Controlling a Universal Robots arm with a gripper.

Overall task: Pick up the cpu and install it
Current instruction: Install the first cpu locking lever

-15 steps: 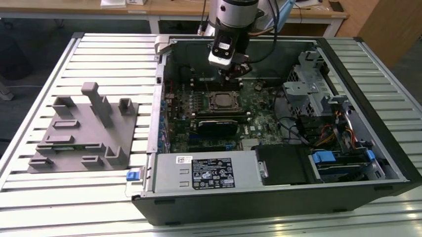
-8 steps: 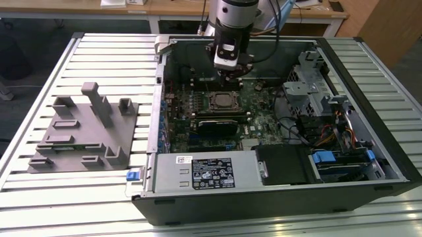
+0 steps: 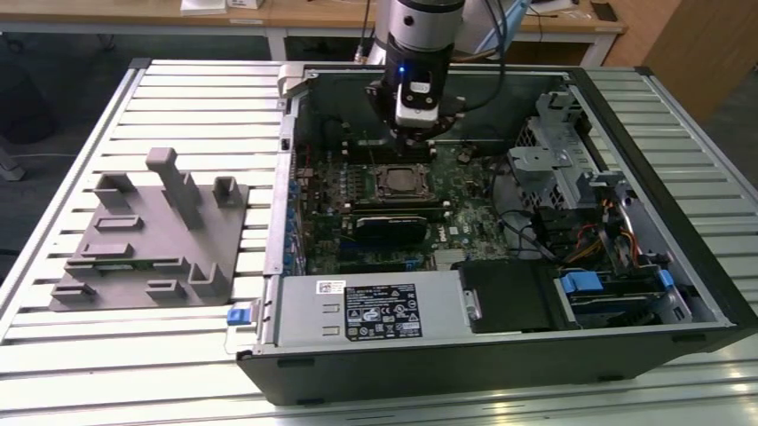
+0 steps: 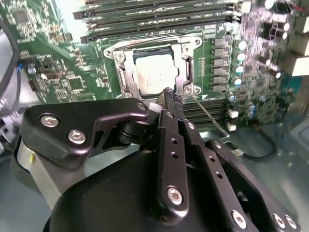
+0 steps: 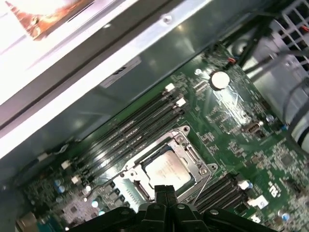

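1. While looking into the open computer case (image 3: 498,359) in the exterior view, find the claw (image 3: 417,133) hanging over the green board (image 3: 474,222), toward twelve o'clock of the case's middle.
2. In both wrist views, note the black fingers (image 4: 166,99) (image 5: 161,191) pressed together, with nothing clamped between.
3. Find the chip (image 4: 153,77) (image 5: 166,171) lying flat inside the metal-framed socket (image 4: 186,72) (image 5: 198,166), pale top facing up.
4. In the exterior view, place that socket (image 3: 397,182) just at six o'clock of the claw.
5. Cannot tell whether the fingertips touch the chip or the socket frame; from the wrist views, close beside the chip's edge at least.
6. Beside the socket, see rows of long dark memory slots (image 4: 154,14) (image 5: 130,128).
7. At six o'clock within the case, spot a silver power box (image 3: 367,311) with a white label.
8. At nine o'clock of the case, find a grey plastic rack (image 3: 154,240) resting on the slatted table (image 3: 177,373), well apart from the claw.
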